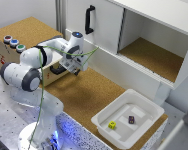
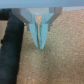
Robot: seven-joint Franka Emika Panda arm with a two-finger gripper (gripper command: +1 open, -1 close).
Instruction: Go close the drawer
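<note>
Drawer (image 1: 55,67) front with its black handle (image 1: 57,70) juts out of the cork-topped wooden box (image 1: 29,31) at the exterior view's left, and I see my end effector (image 1: 77,70) just beside that handle, above the cork desk (image 1: 89,95), while a white plastic tray (image 1: 125,122) holding a yellow cube (image 1: 112,125) and a dark cube (image 1: 131,119) sits well apart toward the exterior view's right. On the wrist view I see the end effector (image 2: 42,46) with its pale blue fingers (image 2: 36,32) pressed together, gripping nothing, over cork, the black handle (image 2: 11,47) close alongside.
</note>
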